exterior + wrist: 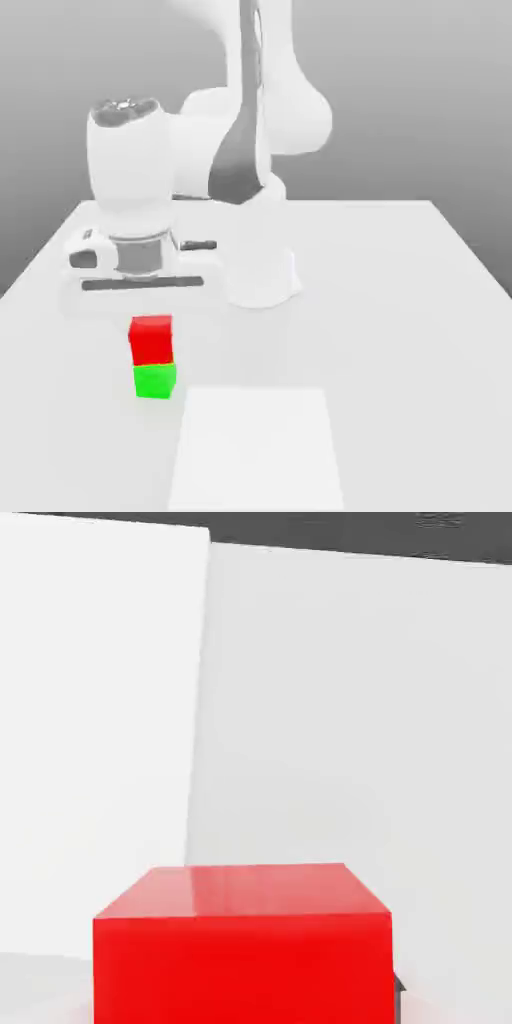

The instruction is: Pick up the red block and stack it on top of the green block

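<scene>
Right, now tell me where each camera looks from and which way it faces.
Exterior view: off the arm, facing the robot across the table and looking somewhat down; arm, base and hand show.
Hand view: on the hand, looking past the red block, which is close to the lens, over the pale surface toward a dark background.
Shared: the red block; the green block sits under it in the exterior view.

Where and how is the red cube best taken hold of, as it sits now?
Probably by two opposite upright side faces of the red cube, coming from above. Those faces are flat and parallel, which suits two fingers; the green cube directly underneath leaves no access from below.
</scene>
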Motion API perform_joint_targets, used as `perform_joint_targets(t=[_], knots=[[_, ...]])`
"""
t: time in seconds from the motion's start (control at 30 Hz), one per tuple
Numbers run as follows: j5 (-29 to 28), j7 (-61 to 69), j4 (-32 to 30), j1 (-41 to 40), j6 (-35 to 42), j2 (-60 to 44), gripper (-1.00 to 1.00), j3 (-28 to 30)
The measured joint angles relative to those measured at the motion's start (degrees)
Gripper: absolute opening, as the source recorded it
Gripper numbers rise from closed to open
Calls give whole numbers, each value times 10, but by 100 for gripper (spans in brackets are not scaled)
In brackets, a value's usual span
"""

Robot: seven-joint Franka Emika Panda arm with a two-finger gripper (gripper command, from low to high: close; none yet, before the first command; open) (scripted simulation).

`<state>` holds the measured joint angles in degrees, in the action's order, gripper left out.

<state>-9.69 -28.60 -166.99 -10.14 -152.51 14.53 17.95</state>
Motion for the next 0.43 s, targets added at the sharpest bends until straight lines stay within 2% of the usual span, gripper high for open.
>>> perform_joint_targets(t=[0.13, 0.3, 0.33, 0.43], knots=[[-3, -17, -30, -19, -43, -11, -100, 8], [56, 22, -30, 13, -137, -107, -100, 24], [80, 38, -29, 21, -157, -128, 100, 21], [80, 38, -29, 21, -157, -128, 100, 21]])
